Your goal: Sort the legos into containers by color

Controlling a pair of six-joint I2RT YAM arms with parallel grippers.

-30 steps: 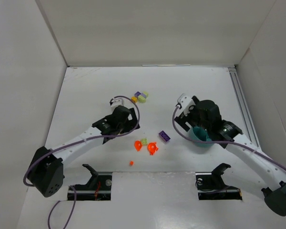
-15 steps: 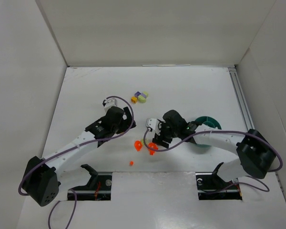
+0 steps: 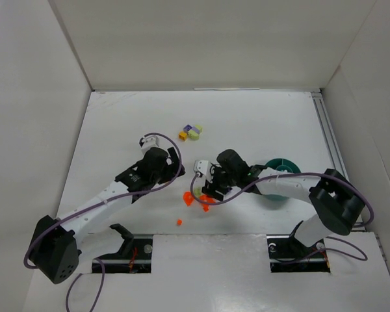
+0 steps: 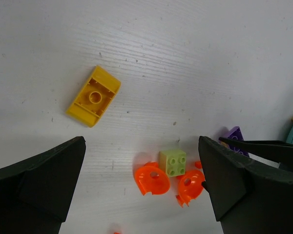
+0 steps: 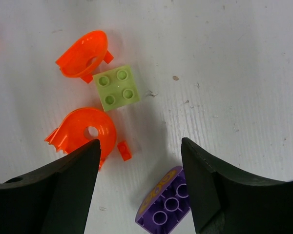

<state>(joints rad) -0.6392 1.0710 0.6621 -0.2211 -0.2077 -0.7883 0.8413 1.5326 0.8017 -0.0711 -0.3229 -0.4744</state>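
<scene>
Nearest the arm bases, a tiny orange-red fragment lies alone on the white table. Just beyond it is the main cluster of legos: an orange-red rounded piece, a pale green brick beside it, a second orange-red piece touching the green brick's far corner, and a purple brick slightly apart. The right gripper hovers over this cluster with its fingers parted, grasping nothing. Bare table shows between them, and the purple brick lies partly within the gap. A little farther back, the left gripper hangs released, fully wide and empty, above a yellow brick. To the right, the teal bowl is partly hidden behind the right arm, and its contents cannot be made out. Farthest away sits a far group of bricks, close together. The step in hand appears to be choosing the next piece from the cluster, likely the purple brick. The next move calls for centring on one piece, lowering, pinching it without nudging its neighbours, then carrying it to the matching compartment.
</scene>
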